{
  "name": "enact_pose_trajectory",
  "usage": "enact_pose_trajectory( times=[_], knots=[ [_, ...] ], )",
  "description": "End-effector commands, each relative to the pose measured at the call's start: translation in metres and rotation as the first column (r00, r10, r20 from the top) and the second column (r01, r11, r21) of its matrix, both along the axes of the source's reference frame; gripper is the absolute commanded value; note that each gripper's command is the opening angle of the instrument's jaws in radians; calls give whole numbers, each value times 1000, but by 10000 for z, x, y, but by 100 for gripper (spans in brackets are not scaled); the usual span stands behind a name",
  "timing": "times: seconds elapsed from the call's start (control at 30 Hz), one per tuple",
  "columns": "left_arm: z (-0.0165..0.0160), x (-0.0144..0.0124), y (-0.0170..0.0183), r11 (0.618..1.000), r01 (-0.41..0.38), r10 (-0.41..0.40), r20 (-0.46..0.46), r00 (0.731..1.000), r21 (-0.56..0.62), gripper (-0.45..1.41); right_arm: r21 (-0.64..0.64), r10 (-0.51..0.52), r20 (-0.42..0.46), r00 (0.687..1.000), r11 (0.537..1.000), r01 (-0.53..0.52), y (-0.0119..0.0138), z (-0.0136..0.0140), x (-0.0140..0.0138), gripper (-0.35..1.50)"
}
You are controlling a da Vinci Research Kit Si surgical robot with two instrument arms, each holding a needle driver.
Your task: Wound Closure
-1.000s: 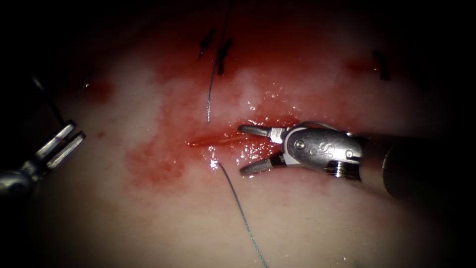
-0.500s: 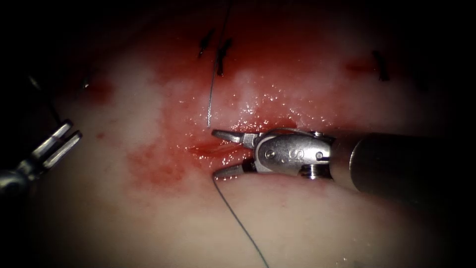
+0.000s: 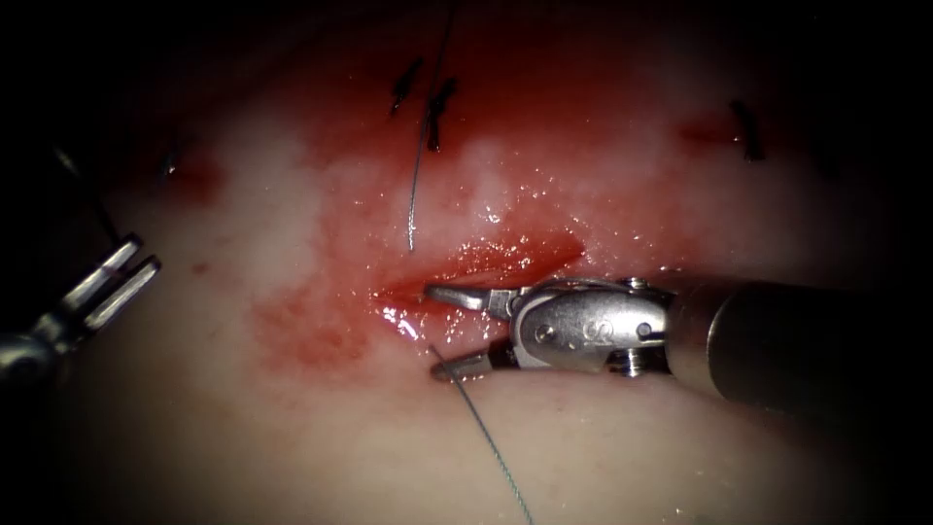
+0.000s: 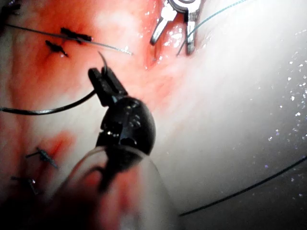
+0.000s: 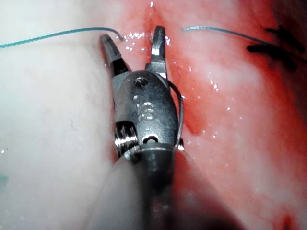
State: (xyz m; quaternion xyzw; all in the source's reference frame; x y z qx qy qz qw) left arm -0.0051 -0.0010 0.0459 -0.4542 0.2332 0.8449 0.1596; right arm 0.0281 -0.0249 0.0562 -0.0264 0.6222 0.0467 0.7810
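Right tool (image 3: 435,329) lies low over the tissue (image 3: 583,447), reaching in from the right with its jaws spread wide and holding nothing. Its upper jaw rests along the cut (image 3: 486,262) and its lower jaw sits just below it, beside the thread (image 3: 476,418) that runs off toward the near edge. Red fluid (image 3: 301,321) stains the tissue around the cut and left of it.

The left tool (image 3: 144,255) hangs well apart at the far left, off the tissue. In the left wrist view its jaws are closed on the needle (image 4: 102,58), apparently near one end, with a short curved tip poking past them. The needle is clear of the tissue. A second strand (image 3: 413,194) ends just above the cut. Dark cut ends of thread (image 3: 437,107) stand at the stitches farther up.
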Motion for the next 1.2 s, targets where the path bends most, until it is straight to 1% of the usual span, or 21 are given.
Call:
enact_pose_trajectory(
  times=[0.03,0.27,0.3,0.37,0.4,0.43,0.47,0.5,0.57,0.63,0.87,1.07,1.2],
  knots=[
    [7,-5,0,1000,-1,1,1,1000,0,-45,2,-3,-5,1000,1000,3,-7,3,12,140],
    [7,-5,0,1000,-1,1,1,1000,0,-45,3,-2,-4,1000,1000,2,-9,1,20,138],
    [7,-5,0,1000,-1,1,1,1000,0,-45,3,-2,-3,1000,1000,2,-9,1,20,136],
    [7,-5,0,1000,-1,1,1,1000,0,-45,3,-2,-4,1000,1000,2,-9,0,20,123],
    [7,-5,0,1000,-1,1,1,1000,0,-45,3,-3,-4,1000,1000,3,-9,0,20,98],
    [7,-5,0,1000,2,-2,4,1000,4,-45,3,-3,-4,1000,1000,3,-10,0,19,52],
    [7,-5,0,1000,2,-2,4,1000,4,-45,3,-6,-2,1000,1000,6,-10,1,19,2],
    [7,-5,0,1000,2,-2,4,1000,4,-45,4,0,12,1000,1000,0,-10,0,18,-35],
    [7,-5,0,1000,2,-2,4,1000,4,-45,0,30,43,999,1000,-30,-9,1,19,-35],
    [7,-5,0,1000,2,-2,4,1000,4,-45,0,32,53,998,999,-32,-7,2,18,-35],
    [7,-4,0,1000,1,-1,5,1000,4,-45,-5,29,56,998,1000,-29,-5,4,16,-35],
    [7,-4,0,1000,1,-1,5,1000,4,-45,45,21,64,998,999,-24,-7,1,10,-35],
    [7,-4,0,1000,1,-1,5,1000,4,-45,57,12,72,997,998,-16,-7,-3,6,-35]
  ],
)
